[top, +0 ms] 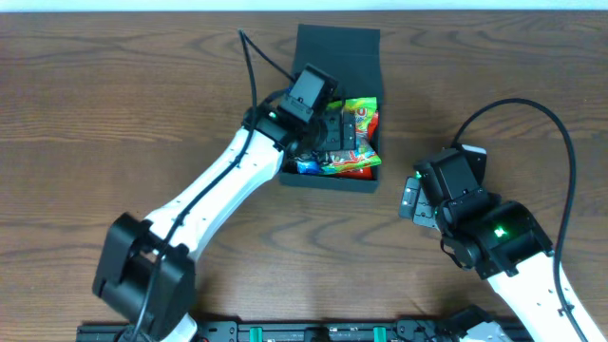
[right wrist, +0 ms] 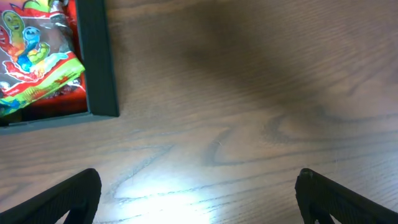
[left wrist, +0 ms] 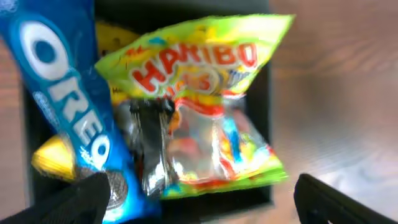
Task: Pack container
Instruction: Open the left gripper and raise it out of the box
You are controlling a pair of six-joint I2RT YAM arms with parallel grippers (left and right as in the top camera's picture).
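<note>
The dark container (top: 334,182) stands at the back middle of the table, its flap lid (top: 337,52) open and lying back. Inside are a green Haribo bag (left wrist: 208,106), a blue Oreo packet (left wrist: 65,106), a yellow packet (left wrist: 53,155) and a red packet (right wrist: 56,102). My left gripper (left wrist: 199,202) is open and empty, hovering over the container's contents. My right gripper (right wrist: 198,199) is open and empty above bare table, to the right of the container's wall (right wrist: 99,62).
The wooden table (top: 114,123) surrounds the container. The right arm's cable (top: 541,123) arcs over the right side. A bright glare spot (right wrist: 161,199) lies on the wood under my right gripper.
</note>
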